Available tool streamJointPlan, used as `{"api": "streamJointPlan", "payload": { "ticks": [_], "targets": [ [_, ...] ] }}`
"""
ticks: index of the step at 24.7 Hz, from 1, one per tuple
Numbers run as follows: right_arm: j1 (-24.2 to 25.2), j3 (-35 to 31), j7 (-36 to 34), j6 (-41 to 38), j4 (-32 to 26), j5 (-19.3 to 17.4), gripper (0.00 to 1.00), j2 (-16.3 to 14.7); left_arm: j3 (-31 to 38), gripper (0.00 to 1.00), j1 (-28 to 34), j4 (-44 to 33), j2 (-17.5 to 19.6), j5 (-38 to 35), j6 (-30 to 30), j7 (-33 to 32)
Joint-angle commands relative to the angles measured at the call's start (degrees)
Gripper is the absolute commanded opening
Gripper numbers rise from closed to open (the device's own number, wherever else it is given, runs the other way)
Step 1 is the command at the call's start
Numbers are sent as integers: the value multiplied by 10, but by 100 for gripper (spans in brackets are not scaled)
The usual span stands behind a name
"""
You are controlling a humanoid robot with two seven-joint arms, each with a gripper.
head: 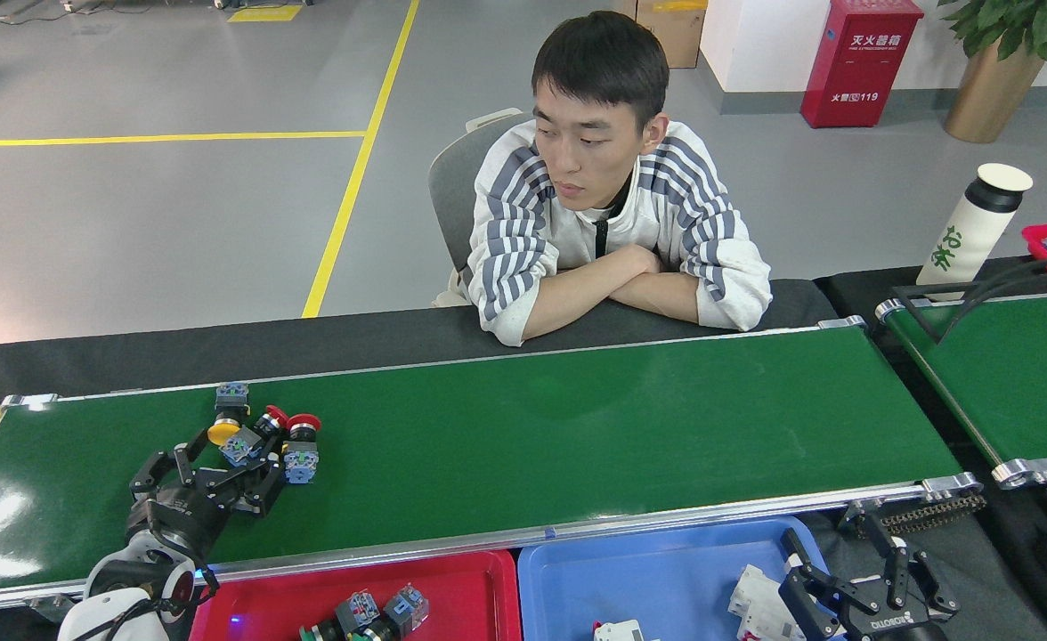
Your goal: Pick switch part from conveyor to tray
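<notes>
Green conveyor [577,427]; left gripper [221,463] fingers apart beside switch parts [261,434], right gripper [853,579] fingers apart.

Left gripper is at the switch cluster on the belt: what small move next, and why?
Probably ease the open left gripper forward and down around the nearest blue-based push-button switch, then close. Its fingers sit right at the cluster on the glossy green conveyor and hold nothing.

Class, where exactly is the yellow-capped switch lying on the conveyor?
In the head view, the yellow-capped switch lies at the conveyor's left end, beside two red-capped switches, just beyond the left end effector.
</notes>
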Motion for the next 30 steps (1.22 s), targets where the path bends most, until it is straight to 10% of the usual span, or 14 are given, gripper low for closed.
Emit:
{"api": "streamJointPlan", "payload": {
  "ticks": [1,17,24,30],
  "targets": [
    [-1,-1,0,-2,-8,0,97,-2,-14,6,-9,11,20,7,-5,14],
    [3,-1,0,-2,-11,0,97,-1,-4,3,11,-24,49,137,-60,30],
    [8,-1,0,-2,-12,0,97,0,0,3,173,-272,67,226,-199,27],
    [7,-1,0,-2,-17,0,97,1,-78,4,296,-388,65,217,-204,28]
  ]
}}
